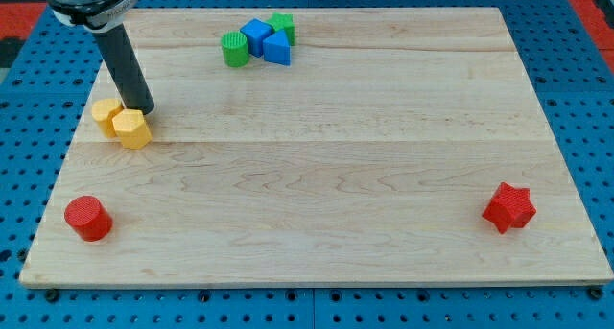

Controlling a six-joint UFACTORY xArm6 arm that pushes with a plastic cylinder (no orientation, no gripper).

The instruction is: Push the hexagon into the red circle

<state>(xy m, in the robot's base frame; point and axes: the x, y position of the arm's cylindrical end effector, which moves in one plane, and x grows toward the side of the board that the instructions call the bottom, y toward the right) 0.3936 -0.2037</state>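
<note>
yellow blocks point(121, 121): 2 | blue: 2 | green: 2 | red: 2 | jaws: none, my tip point(147, 109) touching yellow

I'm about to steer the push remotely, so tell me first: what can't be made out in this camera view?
- My tip: whether it touches the yellow hexagon; the rod's end meets the block's top edge.
- Second yellow block: shape unclear, partly covered by the hexagon and rod.
- Green block behind the blue blocks: partly hidden, star shape showing.
- Arm above the rod: cut off by the view's top.
- Red circle shows fully.
</note>
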